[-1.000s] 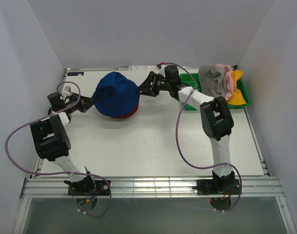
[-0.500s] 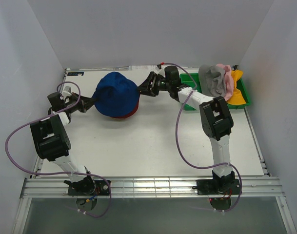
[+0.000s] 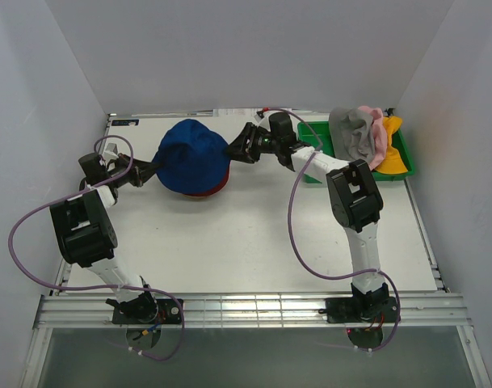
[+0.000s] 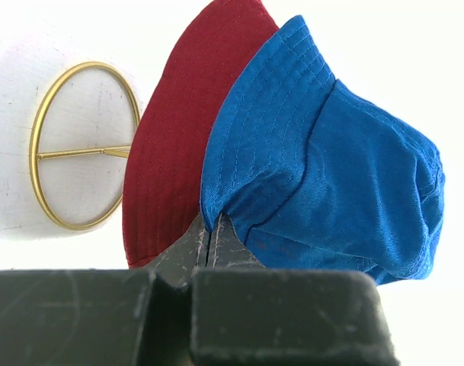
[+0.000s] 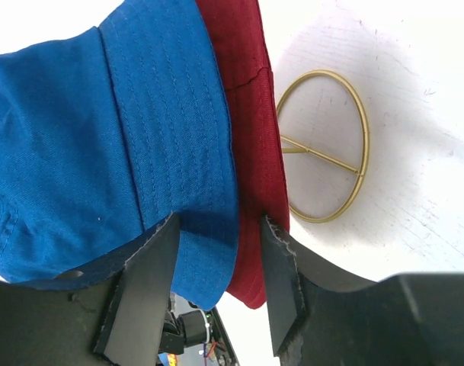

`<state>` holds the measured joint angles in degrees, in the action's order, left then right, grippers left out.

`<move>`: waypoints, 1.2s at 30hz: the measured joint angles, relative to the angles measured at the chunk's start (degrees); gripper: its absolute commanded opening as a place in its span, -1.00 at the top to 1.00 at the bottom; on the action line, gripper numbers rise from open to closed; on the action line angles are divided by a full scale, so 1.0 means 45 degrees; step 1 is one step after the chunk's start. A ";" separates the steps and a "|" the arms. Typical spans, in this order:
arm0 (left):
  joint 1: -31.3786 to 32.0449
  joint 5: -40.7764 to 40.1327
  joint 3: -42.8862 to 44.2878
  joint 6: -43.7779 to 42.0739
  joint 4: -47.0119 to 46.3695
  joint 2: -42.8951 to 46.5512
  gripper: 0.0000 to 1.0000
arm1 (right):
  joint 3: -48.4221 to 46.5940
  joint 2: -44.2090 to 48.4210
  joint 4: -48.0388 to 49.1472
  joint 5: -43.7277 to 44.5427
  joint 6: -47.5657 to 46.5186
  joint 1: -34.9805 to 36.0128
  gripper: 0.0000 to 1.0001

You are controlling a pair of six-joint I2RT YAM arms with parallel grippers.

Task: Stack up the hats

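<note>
Top external view: the blue hat (image 3: 193, 155) sits crown-up over the dark red hat (image 4: 178, 130), back-left on the surface (image 3: 254, 234). It looks basically round, no real long axis. Left pincer (image 4: 211, 230) is squeezed together on the blue brim. Right pincer (image 5: 220, 229) has its fingers apart, straddling both brims. The grey hat (image 3: 352, 136) is bunched up far right.

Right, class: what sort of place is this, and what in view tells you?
Most likely a robotics lab test cell. Plain white walls box in a white table, the cabled left arm and right arm are bolted to a rail at its near edge, and the blue hat looks like a prop.
</note>
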<state>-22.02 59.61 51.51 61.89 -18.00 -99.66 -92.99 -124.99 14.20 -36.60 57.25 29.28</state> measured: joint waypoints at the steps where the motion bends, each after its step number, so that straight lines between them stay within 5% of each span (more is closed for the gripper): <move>1: 0.0000 -0.0010 0.0000 0.0000 0.0005 0.0000 1.00 | 0.0000 -0.0010 0.0029 0.0005 0.0049 0.0010 -0.01; 16: 0.0005 -0.0107 -0.0005 -0.0136 0.0102 0.0000 1.00 | 0.0000 -0.0024 0.0189 0.0112 0.0180 0.0034 0.83; 36: 0.0044 -0.0248 -0.0063 -0.0695 0.0393 -0.0097 1.00 | -0.0908 -0.0398 -0.2302 0.1151 -0.1622 0.0058 0.84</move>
<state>-21.82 58.50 51.22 58.76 -16.23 -100.09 -97.08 -126.78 3.84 -31.42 49.95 29.54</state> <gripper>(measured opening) 0.021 0.086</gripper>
